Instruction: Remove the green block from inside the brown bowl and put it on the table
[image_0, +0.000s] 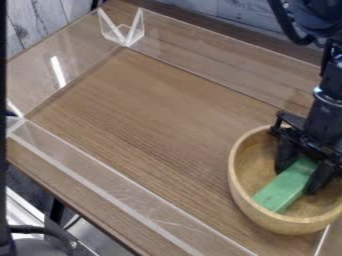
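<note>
At the lower right stands the brown bowl (239, 183), light tan wood with a thick rim. The green block (286, 188) lies inside it, a bright green bar slanting from the bowl's floor up toward the far rim. My black gripper (306, 166) reaches down into the bowl, its fingers on either side of the block's upper end and shut on it. The block's lower end still rests on the bowl's floor. The table (147, 110) is a brown wood-grain top.
Low clear acrylic walls edge the table, one along the near left side (80, 172) and one along the back (227, 62). A clear bracket (120, 28) stands at the far corner. The bowl sits close to the table's right side.
</note>
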